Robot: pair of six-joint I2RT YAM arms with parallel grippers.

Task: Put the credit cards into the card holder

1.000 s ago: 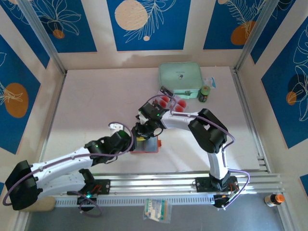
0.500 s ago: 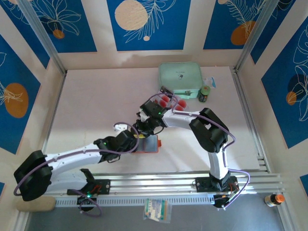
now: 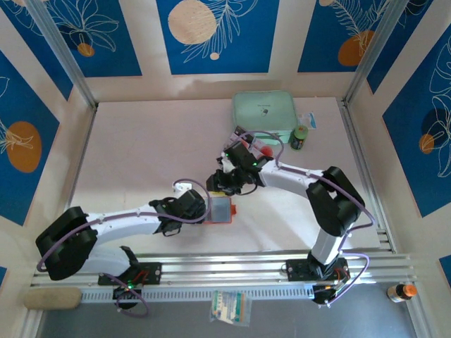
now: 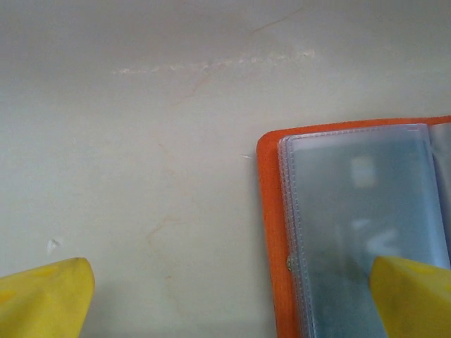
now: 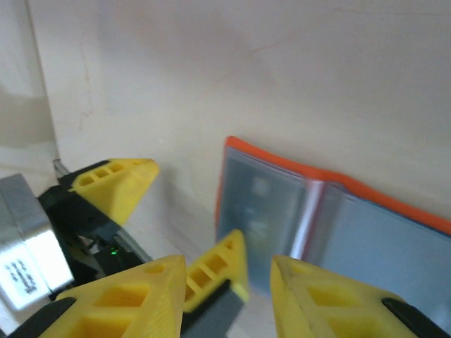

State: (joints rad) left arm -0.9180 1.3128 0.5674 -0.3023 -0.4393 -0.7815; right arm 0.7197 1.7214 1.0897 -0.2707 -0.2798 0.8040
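Left wrist view shows the left claw (image 4: 229, 285) spread wide, low over the tabletop (image 4: 141, 141). One of its fingers is above the clear sleeve of the card holder (image 4: 352, 225), which lies open and flat there. In the right wrist view the right claw (image 5: 227, 264) hangs beside the holder with only a narrow gap, and nothing is seen between its fingers.

The card holder (image 4: 352, 211) is cropped at right and bottom.

Orange card holder (image 3: 220, 210) lies open, clear sleeves facing up.
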